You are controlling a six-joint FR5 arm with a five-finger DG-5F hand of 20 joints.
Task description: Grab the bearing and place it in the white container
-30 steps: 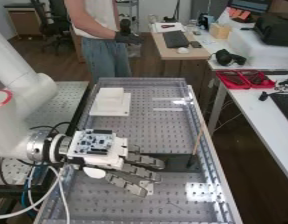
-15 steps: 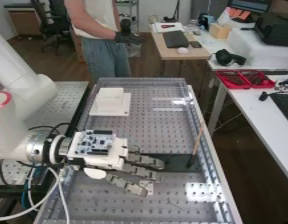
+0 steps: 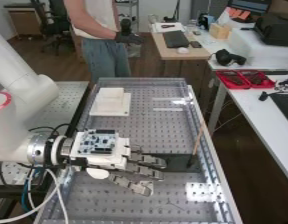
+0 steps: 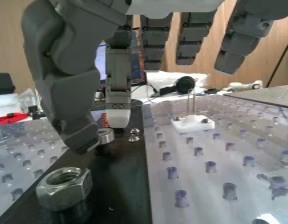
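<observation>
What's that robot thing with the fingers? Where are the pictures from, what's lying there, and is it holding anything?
It's a white robot arm with a dark grey hand on its end, a bit like yours. One camera looks down along the bench from high up. The other sits on the robot's wrist, so the fingers dangle into its picture.

Near the thumb, on a black strip, are a big shiny nut, a small metal ring that may be the bearing, and some tiny shiny bits. On the bench there's also a little white block with thin pins standing up.

It doesn't seem to hold anything: its fingers look open.
</observation>
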